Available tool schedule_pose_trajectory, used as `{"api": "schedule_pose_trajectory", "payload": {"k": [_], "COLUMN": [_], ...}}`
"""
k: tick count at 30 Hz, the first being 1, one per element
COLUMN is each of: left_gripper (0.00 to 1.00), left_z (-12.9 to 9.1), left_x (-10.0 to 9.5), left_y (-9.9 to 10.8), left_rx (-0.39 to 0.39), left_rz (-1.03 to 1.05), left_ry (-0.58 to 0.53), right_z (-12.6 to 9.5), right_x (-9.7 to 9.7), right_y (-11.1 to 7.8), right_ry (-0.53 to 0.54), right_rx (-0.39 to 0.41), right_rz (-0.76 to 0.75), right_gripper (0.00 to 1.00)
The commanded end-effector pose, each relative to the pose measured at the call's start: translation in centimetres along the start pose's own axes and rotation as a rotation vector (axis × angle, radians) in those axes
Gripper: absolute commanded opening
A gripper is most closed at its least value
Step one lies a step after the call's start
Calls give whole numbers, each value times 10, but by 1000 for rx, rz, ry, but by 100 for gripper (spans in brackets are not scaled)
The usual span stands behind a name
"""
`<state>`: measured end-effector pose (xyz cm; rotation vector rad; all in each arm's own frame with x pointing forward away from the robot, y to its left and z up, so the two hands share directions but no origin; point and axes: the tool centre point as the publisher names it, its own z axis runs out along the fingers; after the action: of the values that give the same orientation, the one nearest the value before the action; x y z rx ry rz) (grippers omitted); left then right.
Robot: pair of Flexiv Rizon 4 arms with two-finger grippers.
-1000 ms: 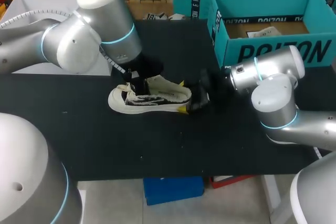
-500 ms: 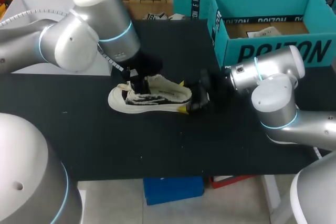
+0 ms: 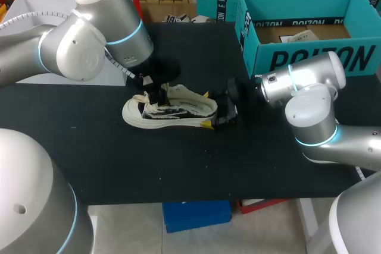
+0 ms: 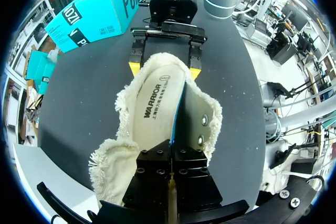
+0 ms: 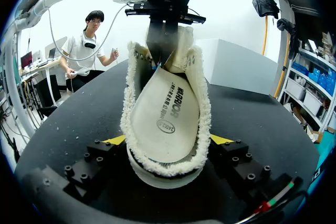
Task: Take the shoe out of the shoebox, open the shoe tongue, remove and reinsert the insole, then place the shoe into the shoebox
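A white shoe with black markings lies on its sole in the middle of the black table. My left gripper reaches down into its throat, shut on the side of the insole, whose blue edge shows at the fingertips. My right gripper grips the heel, one yellow-tipped finger against each side of the shoe. In the left wrist view the right gripper sits straight ahead past the heel. The teal shoebox stands open at the back right.
Paper lies inside the shoebox. A second teal box stands behind the table's far edge. My right arm's elbow hangs over the table's right side. The table's front edge runs well clear of the shoe's near side.
My left arm's upper links have swung a little to the left and back. The shoe and the right gripper have kept their places.
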<state>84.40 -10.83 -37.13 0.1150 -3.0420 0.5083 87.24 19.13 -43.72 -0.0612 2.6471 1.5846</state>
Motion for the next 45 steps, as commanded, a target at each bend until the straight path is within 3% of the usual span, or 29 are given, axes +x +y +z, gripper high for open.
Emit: {"api": "schedule_pose_trajectory", "payload": {"k": [1, 10, 17, 18, 20, 21, 23, 34, 39, 45], "left_gripper": [0, 0, 0, 8, 65, 85, 100, 99, 87, 81], "left_z": [-5, -9, -1, 0, 1, 0, -3, -19, -11, 0], "left_x": [3, 3, 3, 2, 2, 2, 4, 16, 21, 23], "left_y": [3, 2, -2, -3, -6, -10, -16, -59, -74, -87], "left_rx": [17, 42, 9, -1, 1, -2, -3, -9, -39, -71], "left_rz": [3, 1, 2, -4, -3, -3, 8, 136, 177, 224], "left_ry": [-4, -1, 15, 22, 29, 33, 30, 19, 27, 38], "right_z": [1, 1, 1, 1, 1, 1, 1, 1, 1, 1], "right_x": [-2, -2, -2, -2, -2, -2, -2, -2, -2, -2], "right_y": [-3, -3, -3, -3, -3, -3, -3, -3, -3, -3], "right_ry": [0, 0, 0, 0, 0, 0, 0, 0, 0, 0], "right_rx": [1, 1, 1, 1, 1, 1, 1, 1, 1, 1], "right_rz": [2, 2, 2, 2, 2, 2, 2, 2, 2, 2], "right_gripper": [0, 0, 0, 0, 0, 0, 0, 0, 0, 0]}}
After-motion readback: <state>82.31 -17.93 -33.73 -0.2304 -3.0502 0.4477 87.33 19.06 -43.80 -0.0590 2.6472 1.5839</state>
